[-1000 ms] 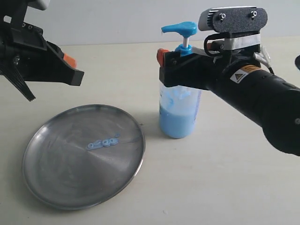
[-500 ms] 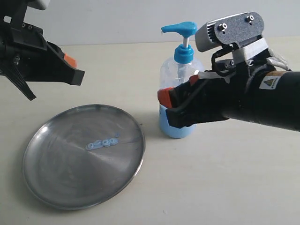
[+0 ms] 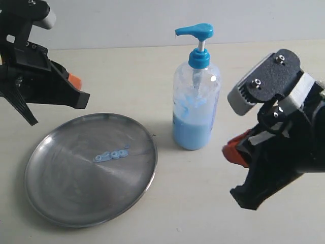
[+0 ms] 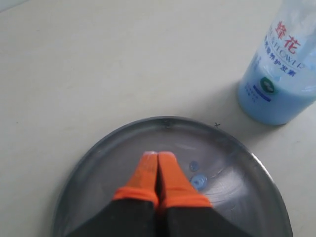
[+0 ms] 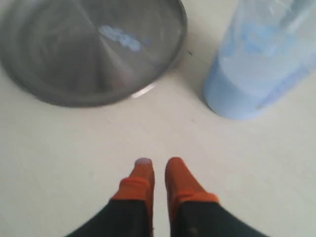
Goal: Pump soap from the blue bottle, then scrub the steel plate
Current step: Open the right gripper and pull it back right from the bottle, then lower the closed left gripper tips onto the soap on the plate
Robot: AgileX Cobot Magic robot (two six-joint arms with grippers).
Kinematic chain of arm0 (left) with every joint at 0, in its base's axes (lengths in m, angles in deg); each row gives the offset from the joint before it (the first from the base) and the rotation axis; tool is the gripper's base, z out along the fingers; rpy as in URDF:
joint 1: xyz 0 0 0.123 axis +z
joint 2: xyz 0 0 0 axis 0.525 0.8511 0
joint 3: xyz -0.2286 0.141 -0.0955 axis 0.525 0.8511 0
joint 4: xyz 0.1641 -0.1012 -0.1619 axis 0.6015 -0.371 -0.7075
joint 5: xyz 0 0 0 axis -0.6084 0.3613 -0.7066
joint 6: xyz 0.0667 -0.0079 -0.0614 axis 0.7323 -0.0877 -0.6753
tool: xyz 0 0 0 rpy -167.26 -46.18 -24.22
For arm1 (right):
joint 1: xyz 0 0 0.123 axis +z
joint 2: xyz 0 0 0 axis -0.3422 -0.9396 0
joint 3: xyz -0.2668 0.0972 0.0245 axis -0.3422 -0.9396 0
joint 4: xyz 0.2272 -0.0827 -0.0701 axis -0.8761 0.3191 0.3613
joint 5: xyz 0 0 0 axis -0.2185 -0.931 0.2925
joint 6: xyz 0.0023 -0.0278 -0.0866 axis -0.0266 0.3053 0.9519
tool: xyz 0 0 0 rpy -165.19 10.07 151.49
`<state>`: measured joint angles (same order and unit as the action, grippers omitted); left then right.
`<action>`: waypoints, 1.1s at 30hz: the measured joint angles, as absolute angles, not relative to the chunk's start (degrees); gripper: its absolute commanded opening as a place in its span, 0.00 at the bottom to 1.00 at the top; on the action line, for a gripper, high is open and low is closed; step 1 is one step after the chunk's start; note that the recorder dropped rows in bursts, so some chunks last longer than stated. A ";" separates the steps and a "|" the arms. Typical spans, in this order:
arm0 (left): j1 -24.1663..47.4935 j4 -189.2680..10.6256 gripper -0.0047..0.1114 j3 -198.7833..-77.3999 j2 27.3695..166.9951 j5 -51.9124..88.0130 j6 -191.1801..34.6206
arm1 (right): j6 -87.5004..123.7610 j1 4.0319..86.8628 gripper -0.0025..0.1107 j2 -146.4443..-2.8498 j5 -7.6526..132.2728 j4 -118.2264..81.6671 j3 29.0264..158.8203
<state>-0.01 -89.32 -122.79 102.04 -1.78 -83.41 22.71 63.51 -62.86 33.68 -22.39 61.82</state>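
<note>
**Station status: bottle upright, soap on plate, both grippers unloaded**

The blue bottle is standing upright on the table, with its long axis running vertically. In the exterior view it is sitting at about 2 o'clock from the steel plate, just beside the rim but not touching it. Its pump head is pointing its spout toward 9 o'clock.

The steel plate is lying flat. The soap is resting on it as a short row of small blobs, toward 1 o'clock from the plate's centre, with the row's long axis running from 8 o'clock to 2 o'clock.

The left gripper is hovering over the plate with its orange fingers pressed together, gripping nothing. The right gripper is hanging over bare table at about 4 o'clock from the bottle. Its fingers are showing only a thin slit between them and are holding nothing.
</note>
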 measured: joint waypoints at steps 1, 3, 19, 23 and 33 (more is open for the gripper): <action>-0.01 -89.32 0.04 -122.50 102.04 -1.42 -83.12 | 19.41 63.51 0.05 -62.76 31.82 -18.28 61.82; -0.01 -89.32 0.04 -122.01 102.04 -1.31 -82.34 | 14.46 63.51 0.02 -62.38 28.81 -11.47 61.82; -0.01 -89.32 0.04 -122.98 117.90 -3.65 -81.25 | -3.00 63.51 0.02 -53.42 23.66 11.51 61.82; -0.01 -89.32 0.04 -124.29 122.30 -4.23 -81.25 | -3.34 63.51 0.02 -50.97 25.27 11.79 61.82; -0.01 -92.13 0.04 -129.23 132.11 -8.99 -81.25 | -16.30 63.51 0.02 -46.43 30.39 20.99 57.06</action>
